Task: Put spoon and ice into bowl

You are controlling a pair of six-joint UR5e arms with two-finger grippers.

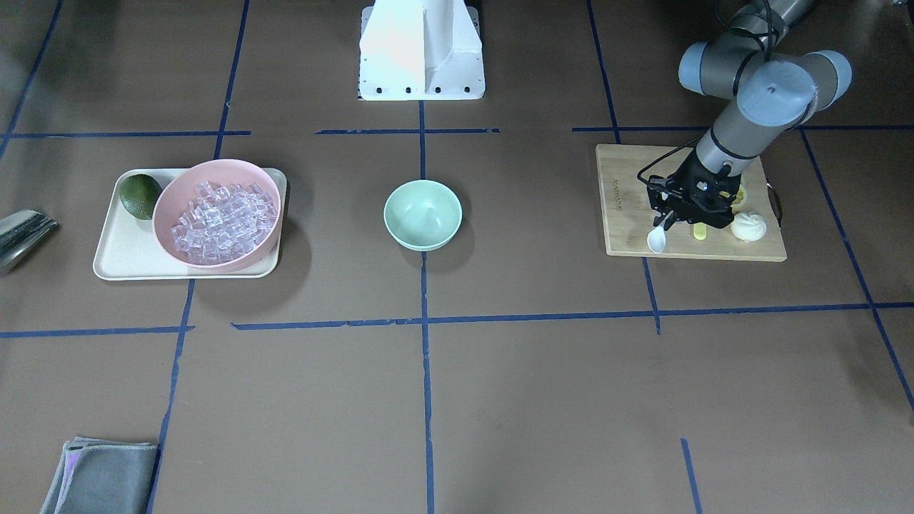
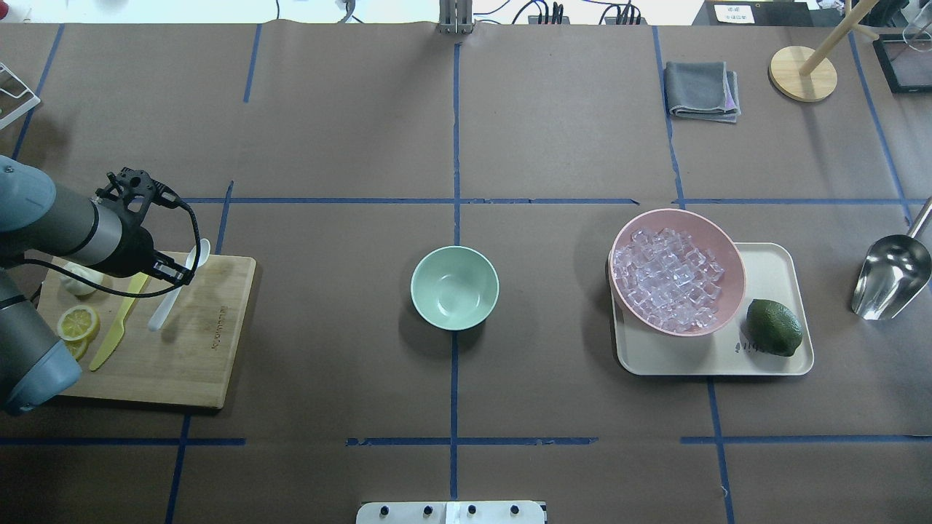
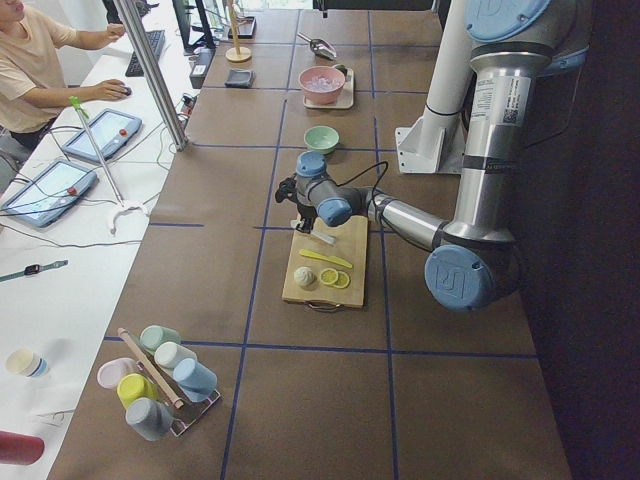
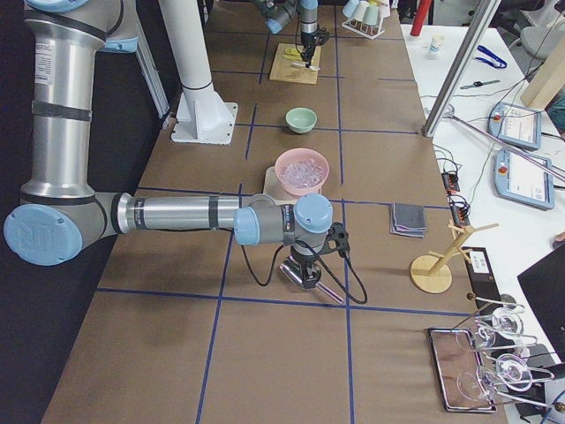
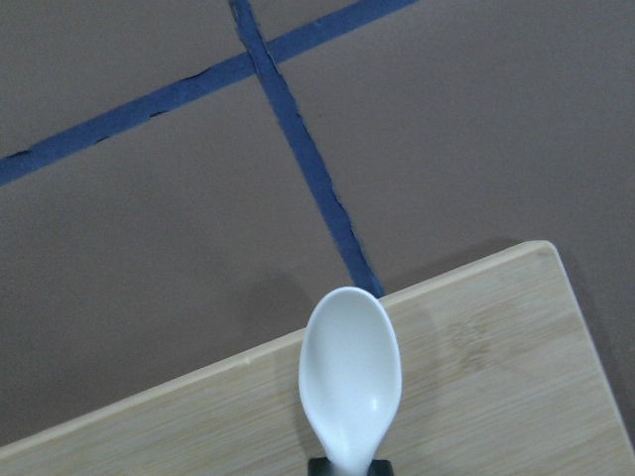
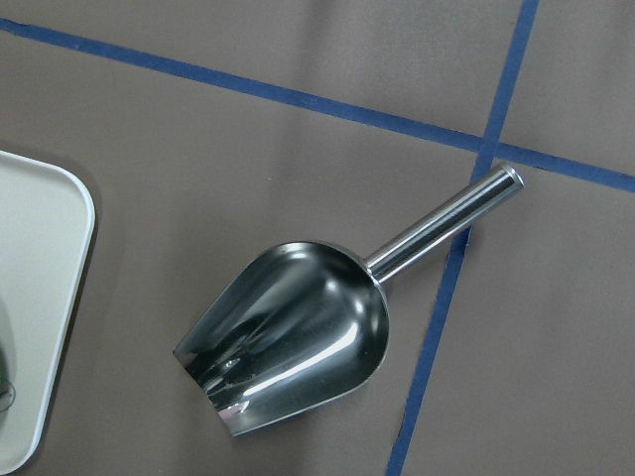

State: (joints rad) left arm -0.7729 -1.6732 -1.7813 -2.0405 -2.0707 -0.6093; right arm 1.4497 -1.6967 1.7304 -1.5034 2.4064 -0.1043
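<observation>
Left claw (image 1: 670,220) gripped the spoon (image 1: 656,240) above the cutting board (image 1: 628,185).
The spoon's rounded end reached the board's far edge, left of the empty mint bowl (image 1: 423,214) mid-desk. Ice (image 1: 221,221) filled the pink bowl (image 1: 214,264) far right. The right claw was open and empty.

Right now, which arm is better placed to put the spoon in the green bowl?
The left. The left tool sits at the white spoon on the wooden cutting board, while the right arm hangs over the metal scoop, beyond the pink bowl.
</observation>
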